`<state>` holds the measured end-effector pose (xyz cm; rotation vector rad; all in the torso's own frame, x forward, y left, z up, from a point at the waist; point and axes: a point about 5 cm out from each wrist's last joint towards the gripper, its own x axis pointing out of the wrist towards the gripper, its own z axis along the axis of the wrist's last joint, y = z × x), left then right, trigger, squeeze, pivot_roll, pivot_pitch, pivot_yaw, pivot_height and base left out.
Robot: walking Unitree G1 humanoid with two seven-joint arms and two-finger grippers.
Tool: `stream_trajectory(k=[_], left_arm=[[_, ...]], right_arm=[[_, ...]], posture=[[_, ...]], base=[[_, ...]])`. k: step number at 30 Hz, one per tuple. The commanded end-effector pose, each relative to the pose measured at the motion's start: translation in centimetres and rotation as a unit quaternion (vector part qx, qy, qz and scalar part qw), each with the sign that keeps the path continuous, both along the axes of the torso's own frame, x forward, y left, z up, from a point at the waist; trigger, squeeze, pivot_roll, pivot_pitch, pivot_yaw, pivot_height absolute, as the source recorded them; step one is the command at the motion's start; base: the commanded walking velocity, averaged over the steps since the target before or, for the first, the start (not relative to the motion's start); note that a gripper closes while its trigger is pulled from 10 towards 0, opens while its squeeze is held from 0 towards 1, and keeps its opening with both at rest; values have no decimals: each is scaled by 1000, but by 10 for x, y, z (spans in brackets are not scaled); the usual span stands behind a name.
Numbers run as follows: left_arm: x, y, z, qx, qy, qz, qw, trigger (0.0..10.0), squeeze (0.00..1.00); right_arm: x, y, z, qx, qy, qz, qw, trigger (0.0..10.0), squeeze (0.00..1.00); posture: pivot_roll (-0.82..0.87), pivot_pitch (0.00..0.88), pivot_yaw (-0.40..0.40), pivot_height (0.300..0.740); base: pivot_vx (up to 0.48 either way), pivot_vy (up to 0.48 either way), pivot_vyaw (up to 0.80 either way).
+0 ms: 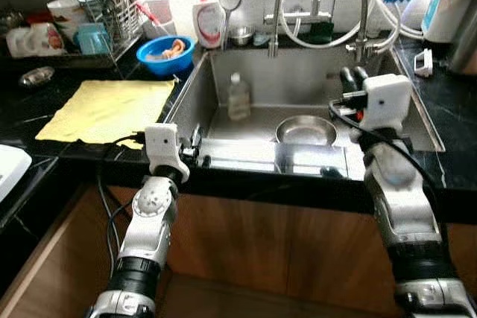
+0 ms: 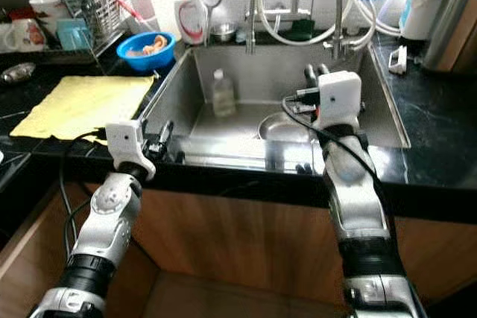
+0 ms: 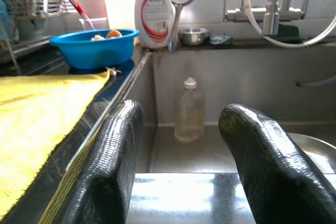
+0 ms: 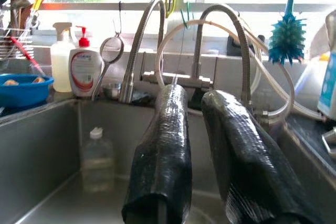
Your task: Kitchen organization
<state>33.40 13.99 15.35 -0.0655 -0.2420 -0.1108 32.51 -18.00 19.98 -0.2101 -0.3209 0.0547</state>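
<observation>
Currently clear bottle (image 1: 238,97) stands upright, cap up, sink (image 1: 223,102) 10 o'clock; label unreadable. Left gripper (image 1: 196,147) and right gripper (image 1: 354,80) both apart, empty.

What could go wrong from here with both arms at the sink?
The right pincer hangs above the steel bowl with hoses looping close behind; reaching forward could snag them. The clear bottle stands upright and looks light, so a sideways nudge may topple it. The left pincer sits at the sink's front edge.
</observation>
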Motion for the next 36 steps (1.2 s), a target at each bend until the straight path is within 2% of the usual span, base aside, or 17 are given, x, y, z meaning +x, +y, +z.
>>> stream_trajectory(k=[1,3,7,10,16,18,21,29,33,36], left_arm=[[-2,13,9,9,-22,22,999,10000,0],[-3,16,11,11,-27,27,999,10000,0],[-9,27,9,23,-28,37,999,10000,0],[-14,36,10,32,-28,49,998,10000,0],[-26,51,10,47,-20,65,997,10000,0],[-27,52,10,49,-16,66,996,10000,0],[-26,49,10,52,-13,58,997,10000,0],[-23,41,10,44,-10,55,997,10000,0],[-27,41,4,28,-3,67,997,10000,0],[-32,40,-1,24,-2,77,997,10000,0]], right_arm=[[-5,6,3,-1,-10,12,1000,10000,0],[-9,5,2,-4,-9,11,1000,10000,0],[-20,0,6,22,-18,2,1000,10000,0],[-29,0,9,13,-28,1,1000,10000,0],[-47,-16,15,23,-36,-47,998,10000,0],[-50,-18,14,18,-32,-54,998,10000,0],[-57,-22,6,48,-19,-70,996,10000,0],[-57,-22,1,60,-4,-74,995,10000,0],[-56,-22,-5,59,13,-65,996,10000,0],[-54,-22,-3,55,21,-47,997,10000,0]], posture=[[-204,0,106,740],[-207,0,107,740],[-209,0,110,740],[-196,0,115,740],[-186,0,157,740],[-200,0,174,740],[-207,0,185,740],[-231,0,180,740],[-251,0,150,740],[-226,0,87,740]], base=[[0,0,0],[0,0,0],[0,0,0],[0,0,0],[0,0,0],[0,0,0],[0,0,0],[0,0,0],[0,0,0],[0,0,0]])
